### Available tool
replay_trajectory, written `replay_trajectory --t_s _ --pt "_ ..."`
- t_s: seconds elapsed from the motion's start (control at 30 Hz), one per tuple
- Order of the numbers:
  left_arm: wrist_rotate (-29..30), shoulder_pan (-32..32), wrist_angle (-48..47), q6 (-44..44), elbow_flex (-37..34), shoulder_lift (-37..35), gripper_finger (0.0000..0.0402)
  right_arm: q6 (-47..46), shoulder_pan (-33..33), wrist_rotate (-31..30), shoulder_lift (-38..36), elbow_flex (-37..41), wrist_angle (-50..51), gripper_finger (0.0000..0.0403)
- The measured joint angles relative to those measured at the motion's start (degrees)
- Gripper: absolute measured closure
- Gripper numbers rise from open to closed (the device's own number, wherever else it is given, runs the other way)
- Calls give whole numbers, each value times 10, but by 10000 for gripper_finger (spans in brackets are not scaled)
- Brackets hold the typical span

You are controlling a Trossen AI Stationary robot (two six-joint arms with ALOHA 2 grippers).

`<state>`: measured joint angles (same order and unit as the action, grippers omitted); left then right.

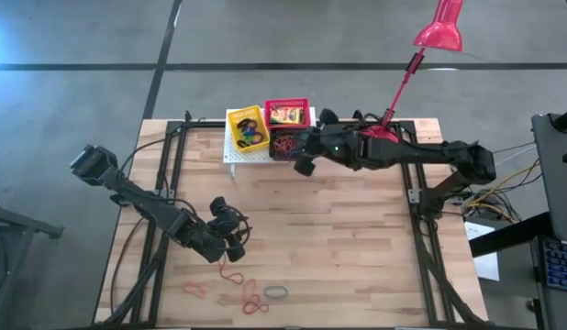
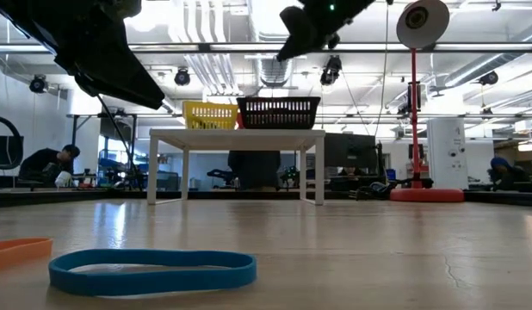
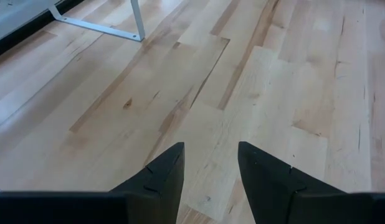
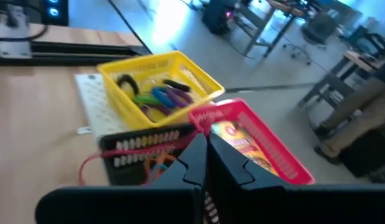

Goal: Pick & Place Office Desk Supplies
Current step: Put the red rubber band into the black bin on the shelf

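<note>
Thin elastic loops lie flat near the table's near edge: red, orange, red and a bluish one. The low view shows a blue loop and an orange one close up. My left gripper is open above bare wood, just beyond those loops. My right gripper is shut and hovers over the black basket; a thin red loop is held between its fingertips. The red loop hangs from those fingers above that basket. A crayon box lies in the red basket.
Yellow basket holding coloured loops, red basket and black basket stand on a small white stand at the table's far side. A red desk lamp stands at the far right. Bare wood lies between the arms.
</note>
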<state>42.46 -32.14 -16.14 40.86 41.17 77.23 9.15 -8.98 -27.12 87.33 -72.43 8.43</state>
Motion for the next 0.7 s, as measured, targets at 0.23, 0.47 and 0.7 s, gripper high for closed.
replay_trajectory --t_s 0.23,0.47,0.7 --pt "0 0 0 -1 0 0 249 -29 -27 1 0 24 4 394" --pt "0 0 0 -1 0 0 249 -77 -52 -3 -2 18 -8 394" --pt "0 0 0 -1 0 0 249 -81 -55 0 -3 -21 -9 394"
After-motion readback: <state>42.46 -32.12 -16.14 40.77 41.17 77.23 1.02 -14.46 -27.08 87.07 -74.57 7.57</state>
